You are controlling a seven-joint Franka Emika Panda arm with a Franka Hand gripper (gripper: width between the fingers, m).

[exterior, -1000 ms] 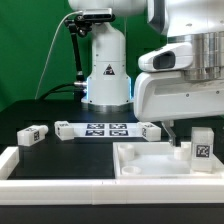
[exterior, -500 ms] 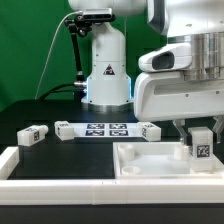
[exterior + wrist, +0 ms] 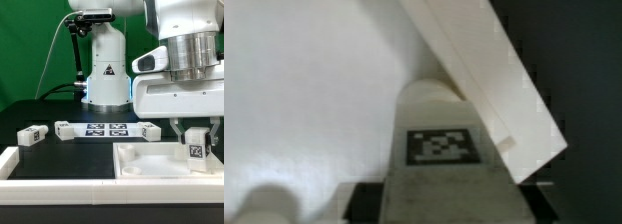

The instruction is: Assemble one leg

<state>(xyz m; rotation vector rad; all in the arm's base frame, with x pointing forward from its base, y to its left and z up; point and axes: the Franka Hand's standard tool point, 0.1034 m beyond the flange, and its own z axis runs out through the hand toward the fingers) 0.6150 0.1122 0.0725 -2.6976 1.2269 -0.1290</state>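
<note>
The leg [image 3: 196,148] is a small white block with a black-and-white marker on its face. It stands upright at the right end of the large white rimmed panel [image 3: 140,165]. My gripper [image 3: 196,134] is straight above it, with a finger on each side, shut on the leg. In the wrist view the leg [image 3: 441,140] fills the middle, the dark fingers [image 3: 370,198] flank its near end, and my gripper [image 3: 441,205] grips it. The panel's flat face [image 3: 313,90] and its raised rim [image 3: 482,70] lie beyond. The leg's bottom end is hidden.
Three more small white marked blocks lie on the black table: one [image 3: 33,134] at the exterior view's left and two [image 3: 65,129] [image 3: 150,128] at the ends of the marker board [image 3: 105,128]. The robot base [image 3: 105,65] stands behind. A white rail [image 3: 60,185] runs along the front.
My gripper has closed on the leg and now has a finger on each side of it. The leg has shifted slightly to the exterior view's left.
</note>
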